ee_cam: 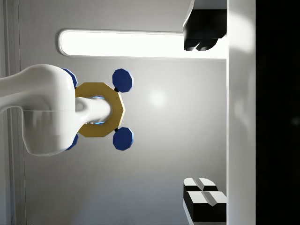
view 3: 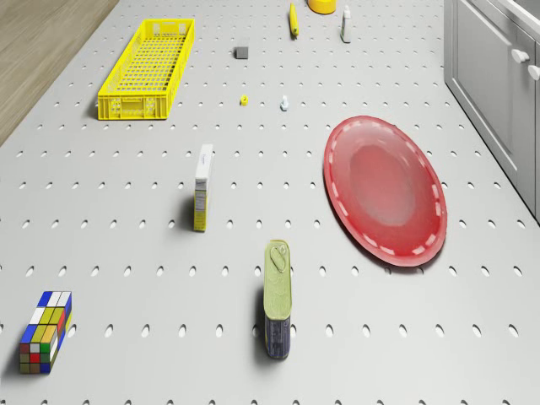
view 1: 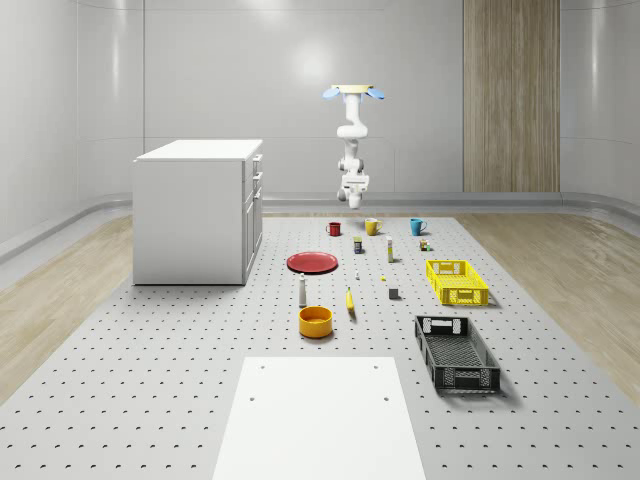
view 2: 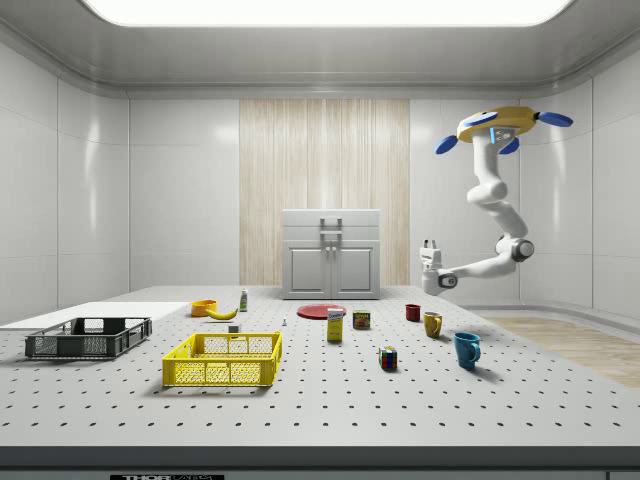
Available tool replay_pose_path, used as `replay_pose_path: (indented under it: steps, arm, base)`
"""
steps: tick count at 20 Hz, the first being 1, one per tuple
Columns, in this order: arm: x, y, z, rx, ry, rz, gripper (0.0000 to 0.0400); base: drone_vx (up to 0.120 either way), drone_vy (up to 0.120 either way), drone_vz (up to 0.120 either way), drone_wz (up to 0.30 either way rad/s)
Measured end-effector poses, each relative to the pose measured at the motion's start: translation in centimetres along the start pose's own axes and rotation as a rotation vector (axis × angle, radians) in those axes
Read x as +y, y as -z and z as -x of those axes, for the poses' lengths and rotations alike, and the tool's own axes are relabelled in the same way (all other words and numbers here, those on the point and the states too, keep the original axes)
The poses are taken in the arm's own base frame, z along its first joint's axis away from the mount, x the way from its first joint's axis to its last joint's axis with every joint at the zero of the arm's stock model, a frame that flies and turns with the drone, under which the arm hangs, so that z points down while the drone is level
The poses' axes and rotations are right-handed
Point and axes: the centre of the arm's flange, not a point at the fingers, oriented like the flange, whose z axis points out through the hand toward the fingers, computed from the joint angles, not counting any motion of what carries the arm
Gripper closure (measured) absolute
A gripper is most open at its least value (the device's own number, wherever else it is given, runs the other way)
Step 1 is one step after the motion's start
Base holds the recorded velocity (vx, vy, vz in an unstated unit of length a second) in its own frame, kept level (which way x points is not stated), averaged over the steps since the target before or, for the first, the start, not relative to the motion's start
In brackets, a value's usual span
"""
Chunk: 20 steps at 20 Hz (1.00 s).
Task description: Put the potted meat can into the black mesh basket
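The potted meat can [view 3: 277, 299], green-topped with a dark blue side, stands on the perforated table between the red plate and a small yellow-and-white box; it also shows as potted meat can [view 1: 358, 245] and potted meat can [view 2: 361, 319]. The black mesh basket [view 1: 456, 353] lies near the table's front at the whole-scene view's right, seen too as basket [view 2: 88, 337]. The drone [view 1: 352, 92] hovers high over the table's far end. My gripper [view 2: 431, 245] points upward, well above the mugs and far from the can. The gripper [ee_cam: 201, 114] is open with nothing between its fingers.
A red plate [view 3: 385, 190] lies beside the can. A yellow crate [view 1: 457, 282] sits behind the basket. A white cabinet [view 1: 198, 210] stands on the table's left. Mugs [view 1: 371, 226], a Rubik's cube [view 3: 46, 332], an orange bowl [view 1: 315, 321] and a banana [view 1: 350, 299] are scattered about.
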Motion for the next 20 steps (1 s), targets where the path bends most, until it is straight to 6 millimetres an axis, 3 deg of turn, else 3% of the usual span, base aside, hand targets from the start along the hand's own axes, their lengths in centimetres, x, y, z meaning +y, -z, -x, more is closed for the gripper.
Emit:
replay_pose_path:
  steps: [5,12,17,20]
  arm:
    - [-0.3,0.0,0.3,0.034,0.001,0.029,0.0]
    - [-1.5,-0.2,1.6,0.163,0.004,0.15,0.0]
    - [-3.6,-1.5,3.8,0.396,0.009,0.379,0.0]
    - [-5.3,-3.8,5.6,0.639,0.015,0.622,0.0]
  base:
    - [0.12,-0.064,0.0,0.0]
    - [0.12,0.0,0.0,0.0]
    - [0.12,0.0,0.0,0.0]
    - [0.12,0.0,-0.12,0.0]
